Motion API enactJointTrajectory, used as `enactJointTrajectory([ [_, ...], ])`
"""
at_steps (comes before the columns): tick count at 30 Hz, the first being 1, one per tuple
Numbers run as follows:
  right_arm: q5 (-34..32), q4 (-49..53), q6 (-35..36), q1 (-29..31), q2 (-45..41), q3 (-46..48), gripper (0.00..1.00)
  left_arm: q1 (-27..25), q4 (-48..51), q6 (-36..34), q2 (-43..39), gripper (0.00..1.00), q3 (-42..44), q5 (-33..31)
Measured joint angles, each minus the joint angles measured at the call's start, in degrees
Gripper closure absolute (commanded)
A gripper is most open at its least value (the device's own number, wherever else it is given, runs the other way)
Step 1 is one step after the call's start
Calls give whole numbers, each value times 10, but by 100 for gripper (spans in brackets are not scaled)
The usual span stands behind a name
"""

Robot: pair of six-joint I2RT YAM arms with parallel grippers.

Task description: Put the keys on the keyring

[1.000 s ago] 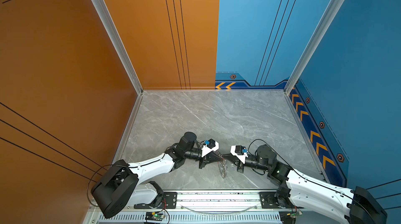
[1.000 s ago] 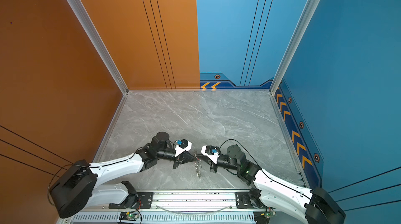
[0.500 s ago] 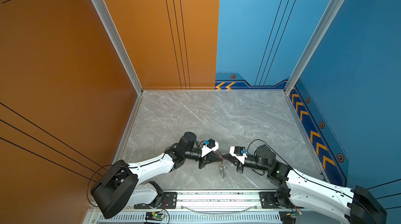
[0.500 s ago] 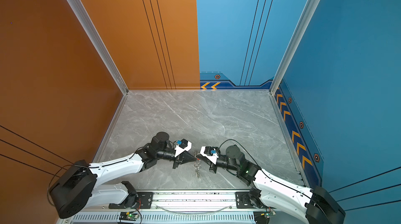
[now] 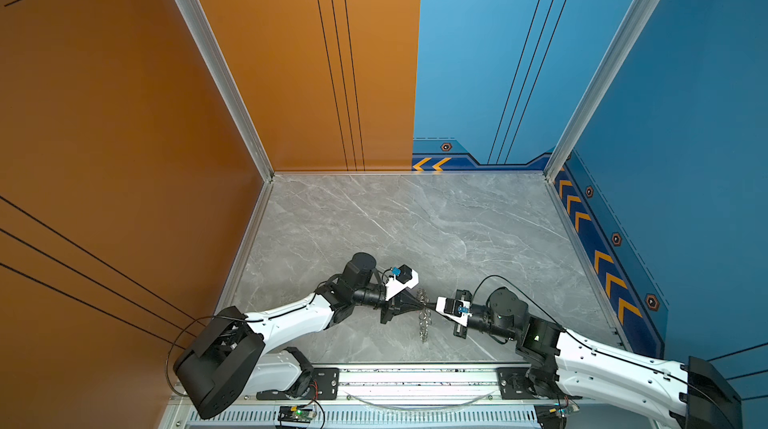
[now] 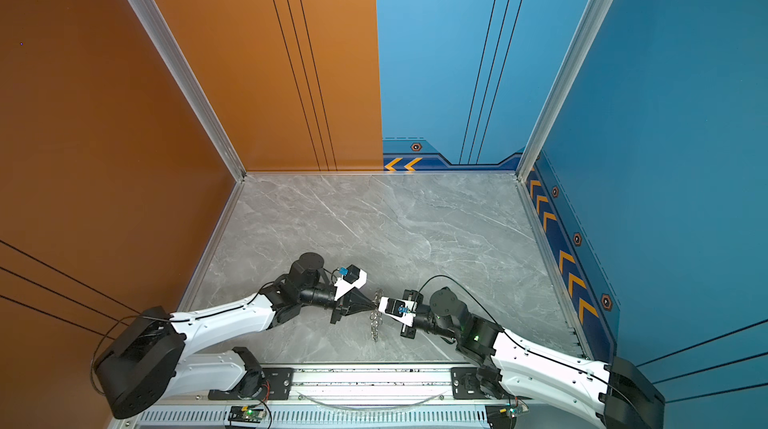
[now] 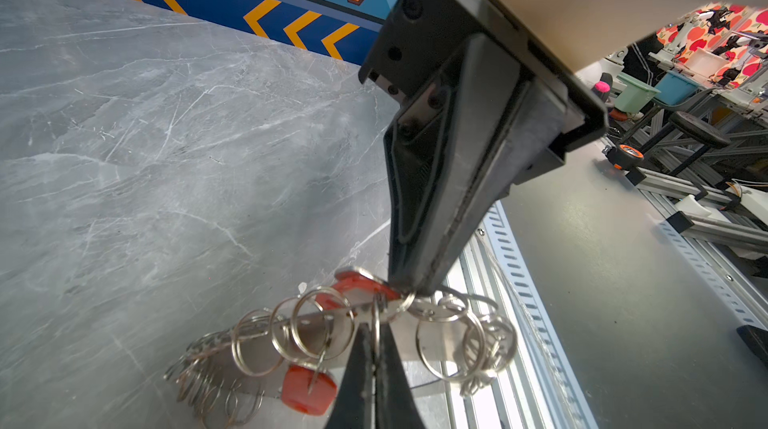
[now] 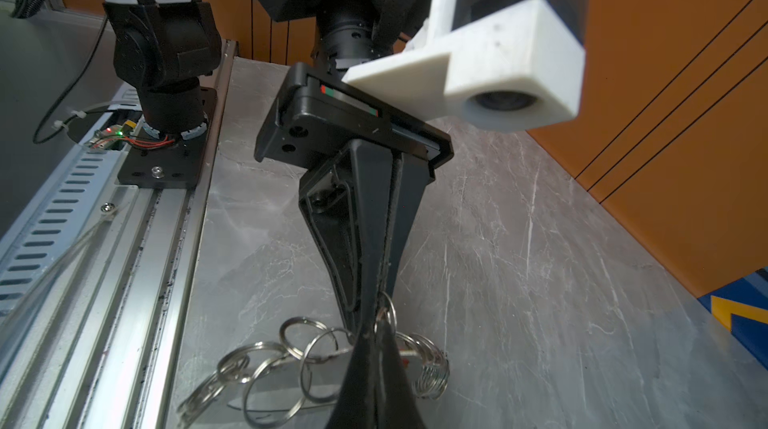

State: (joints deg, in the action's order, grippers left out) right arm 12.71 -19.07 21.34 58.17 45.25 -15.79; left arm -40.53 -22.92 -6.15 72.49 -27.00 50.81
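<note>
The keyring (image 5: 423, 323) hangs as a chain of silver split rings between both grippers, low over the front middle of the table. My left gripper (image 5: 422, 305) is shut, and a split ring (image 7: 376, 314) passes between its fingertips. From the opposite side my right gripper (image 5: 433, 306) is shut, its tips pinching the end of a key with an orange-red tag (image 7: 359, 281). A second key's orange-red tag (image 7: 309, 389) dangles from a ring (image 7: 322, 323) beside the left jaws. The two gripper tips nearly touch. In the right wrist view the rings (image 8: 291, 360) trail below the jaws and the tags are mostly hidden.
The grey marble table top (image 5: 415, 231) stretches back to the orange wall (image 5: 124, 156) and the blue wall (image 5: 685, 156). An aluminium rail (image 5: 415, 381) with both arm bases runs along the front edge, close behind the grippers.
The right gripper has edged toward the front and turned a little. The hanging ring chain shifted slightly with it. The left arm has stayed almost still.
</note>
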Motion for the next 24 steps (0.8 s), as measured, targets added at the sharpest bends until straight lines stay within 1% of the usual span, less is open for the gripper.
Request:
enactJointTrajectory([
  [6, -121, 14, 74, 80, -1, 0, 100, 5, 0, 7, 0, 100, 0, 7],
  [11, -189, 15, 115, 110, -1, 5, 100, 9, -2, 15, 2, 100, 0, 7],
  [17, -210, 11, 128, 112, -4, 9, 100, 12, -3, 15, 2, 100, 0, 2],
  [21, -199, 17, 124, 101, -20, 16, 94, 11, -5, 15, -1, 100, 0, 0],
  [24, -179, 38, 114, 91, -32, 21, 88, 13, -12, 15, -5, 100, 0, -13],
])
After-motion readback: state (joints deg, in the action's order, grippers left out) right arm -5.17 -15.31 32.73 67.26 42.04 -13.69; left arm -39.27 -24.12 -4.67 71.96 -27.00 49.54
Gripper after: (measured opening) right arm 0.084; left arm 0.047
